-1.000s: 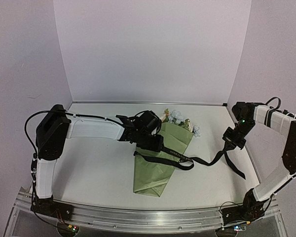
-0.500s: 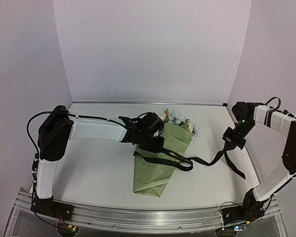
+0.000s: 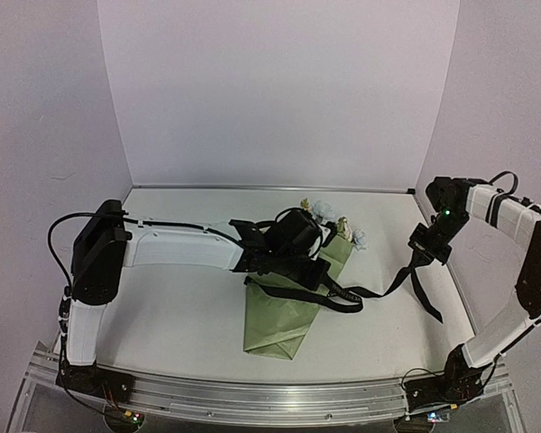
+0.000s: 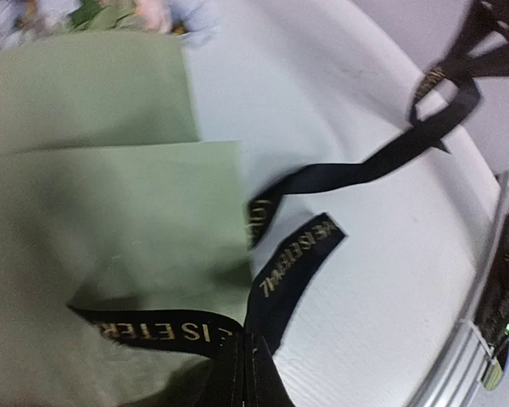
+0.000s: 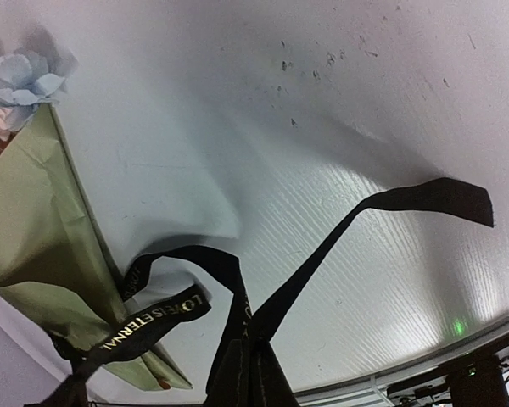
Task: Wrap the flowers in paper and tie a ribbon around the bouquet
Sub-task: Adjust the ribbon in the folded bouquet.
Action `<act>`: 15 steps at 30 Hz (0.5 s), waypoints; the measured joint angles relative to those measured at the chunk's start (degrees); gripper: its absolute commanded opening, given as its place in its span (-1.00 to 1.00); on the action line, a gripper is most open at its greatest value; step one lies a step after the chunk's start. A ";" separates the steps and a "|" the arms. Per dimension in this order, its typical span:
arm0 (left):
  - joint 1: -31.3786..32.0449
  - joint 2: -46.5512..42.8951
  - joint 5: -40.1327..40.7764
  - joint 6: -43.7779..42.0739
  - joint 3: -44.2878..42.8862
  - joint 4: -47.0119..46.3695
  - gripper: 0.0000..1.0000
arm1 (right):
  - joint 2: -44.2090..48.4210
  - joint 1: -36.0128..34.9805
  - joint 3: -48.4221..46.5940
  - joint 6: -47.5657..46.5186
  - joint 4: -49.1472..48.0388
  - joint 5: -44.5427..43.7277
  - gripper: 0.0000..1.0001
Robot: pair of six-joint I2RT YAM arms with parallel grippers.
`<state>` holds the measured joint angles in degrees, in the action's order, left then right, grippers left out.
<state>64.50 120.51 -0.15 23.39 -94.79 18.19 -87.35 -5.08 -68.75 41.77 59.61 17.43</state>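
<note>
Left pincer (image 4: 242,377) clamps ribbon (image 3: 383,290); bouquet (image 3: 278,317) lies blossoms (image 3: 325,212) far-right, base near.

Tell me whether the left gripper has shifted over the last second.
Yes. Against the paper, which lies unmoved, the left gripper has slid rightward across it and is now shut on the ribbon.

a white table (image 3: 180,302) lay under the left gripper (image 3: 332,276) and the right gripper (image 3: 423,254); pale lilac walls (image 3: 279,90) stood beyond them, an aluminium rail (image 3: 252,398) ran behind them.
</note>
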 measured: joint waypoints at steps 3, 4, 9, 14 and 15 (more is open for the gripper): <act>2.86 0.53 -4.67 -3.64 -2.90 -2.48 -1.00 | -0.58 0.02 -3.99 -0.19 1.55 0.06 -1.00; 3.66 1.33 -6.77 -4.75 -4.57 -3.31 -0.99 | -1.11 0.04 -5.70 -0.21 1.96 0.25 -1.00; 6.95 7.38 -14.78 -8.63 -12.49 -5.69 -0.42 | -3.68 -0.06 -12.34 -0.17 3.33 1.76 -1.00; 7.42 12.18 -16.59 -9.56 -14.79 -5.18 0.18 | -5.07 -1.82 -16.61 -1.26 4.48 2.84 -1.00; 7.14 12.30 -16.49 -9.39 -14.17 -5.24 0.24 | -5.35 -2.29 -17.55 -1.79 4.70 3.21 -1.00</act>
<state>71.64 132.81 -16.64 14.00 -108.96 12.96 -92.70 -7.37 -86.30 39.98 64.32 20.64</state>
